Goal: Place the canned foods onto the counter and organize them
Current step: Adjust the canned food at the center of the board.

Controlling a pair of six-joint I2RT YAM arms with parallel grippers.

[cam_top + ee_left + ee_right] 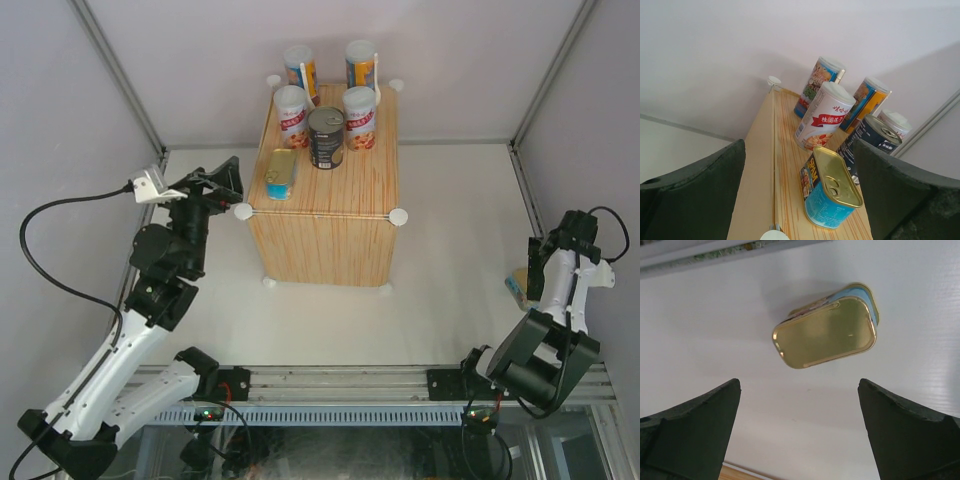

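Right end effector (799, 390), spread, is hovering over the flat tin (825, 332): rigid, slick metal, probably best pinched across its narrow width.

White-shelled left arm (120, 355) and right arm (567, 285) with black joints, looping black cables (24, 245), dark matte wedge-shaped jaws.

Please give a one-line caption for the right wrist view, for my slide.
Open right jaws hover over a gold tin lying on the white table.
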